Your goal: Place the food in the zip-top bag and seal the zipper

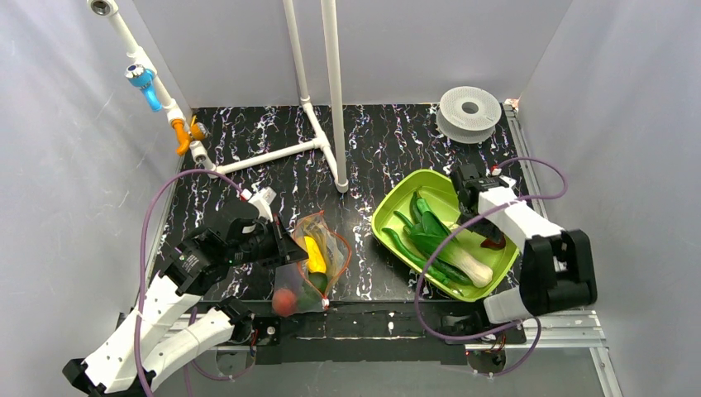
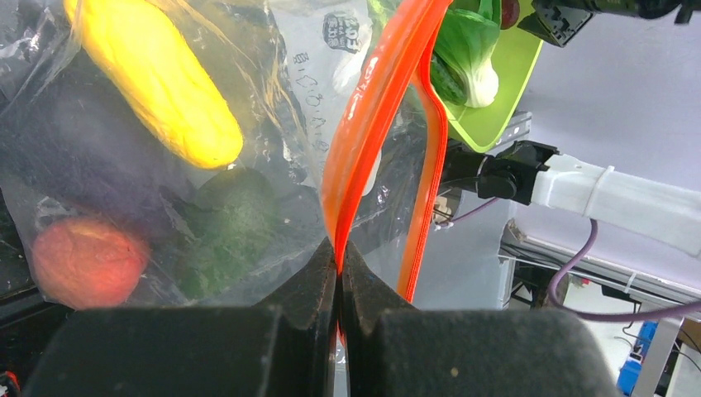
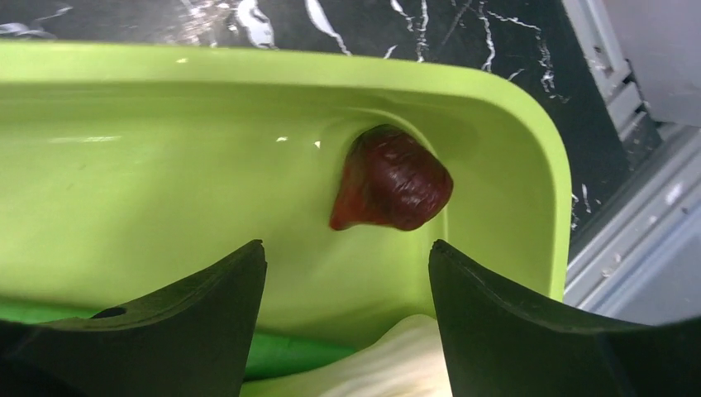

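Black marbled table [image 1: 372, 141]: the lime-green tray [image 1: 402, 188] sits right of centre, and the zip-top bag [image 1: 326, 248] lies left of centre, near the front edge.

Tray holds long green vegetables [image 1: 426, 236] and a white-stalked leafy green [image 1: 471, 266]. A dark maroon piece [image 3: 393, 182] is tucked against the wall in one rounded corner.

On the left wrist view the bag is crinkled and its mouth gapes: the two halves of the zipper [image 2: 364, 124] bow apart above the pinch point.

Left gripper [image 2: 340, 256]: jaws fully closed, pinching the red-orange zipper strip between the pads. I see only the strip in the grip.

Right gripper [image 3: 347, 256]: jaws spread wide with nothing between them. It hangs over the tray corner with the maroon piece just beyond the fingertips, and I see no contact.

Inside the bag are a yellow piece [image 2: 157, 83], a dark green item [image 2: 231, 211] below it, and a round red-orange tomato [image 2: 83, 260] in the bottom corner.
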Controlling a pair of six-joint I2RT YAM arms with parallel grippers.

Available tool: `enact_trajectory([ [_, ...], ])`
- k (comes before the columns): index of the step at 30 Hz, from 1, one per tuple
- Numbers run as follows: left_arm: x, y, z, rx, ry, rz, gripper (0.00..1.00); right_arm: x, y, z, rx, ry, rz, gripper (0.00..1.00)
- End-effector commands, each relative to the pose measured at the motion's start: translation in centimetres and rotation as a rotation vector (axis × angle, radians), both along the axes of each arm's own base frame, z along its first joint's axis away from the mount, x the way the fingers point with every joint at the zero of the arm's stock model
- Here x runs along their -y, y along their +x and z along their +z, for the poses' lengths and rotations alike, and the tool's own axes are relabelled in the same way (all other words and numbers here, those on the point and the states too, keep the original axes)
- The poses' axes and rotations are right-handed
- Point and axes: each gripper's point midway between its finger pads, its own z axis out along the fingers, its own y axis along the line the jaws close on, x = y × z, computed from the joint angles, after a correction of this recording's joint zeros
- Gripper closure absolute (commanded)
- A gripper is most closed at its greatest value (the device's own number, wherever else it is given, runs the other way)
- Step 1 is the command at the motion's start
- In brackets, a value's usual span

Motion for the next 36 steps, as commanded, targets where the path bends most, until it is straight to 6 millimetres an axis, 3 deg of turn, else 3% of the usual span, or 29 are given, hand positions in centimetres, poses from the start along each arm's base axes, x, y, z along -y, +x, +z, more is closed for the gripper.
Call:
enact_trajectory([
  [1, 0.0, -0.2, 0.7, 0.004, 0.002, -0.019, 1.0, 2.6, 0.1, 0.9, -0.071, -0.142, -0.108, 0.2],
  [14, -0.1, -0.3, 1.1, 0.008, 0.003, -0.023, 1.0, 4.4, 0.0, -0.1, -0.181, -0.178, -0.209, 0.11],
  [27, -0.1, -0.4, 1.4, 0.017, -0.003, -0.03, 1.0, 3.8, -0.2, -2.1, -0.298, -0.089, -0.178, 0.14],
  [30, -0.2, -0.5, 1.3, 0.021, -0.006, -0.024, 1.0, 3.6, -0.2, -2.7, -0.335, -0.07, -0.177, 0.18],
  [36, -0.2, -0.6, 1.5, 0.02, -0.009, -0.025, 1.0, 3.7, 0.0, -2.4, -0.308, -0.072, -0.177, 0.36],
])
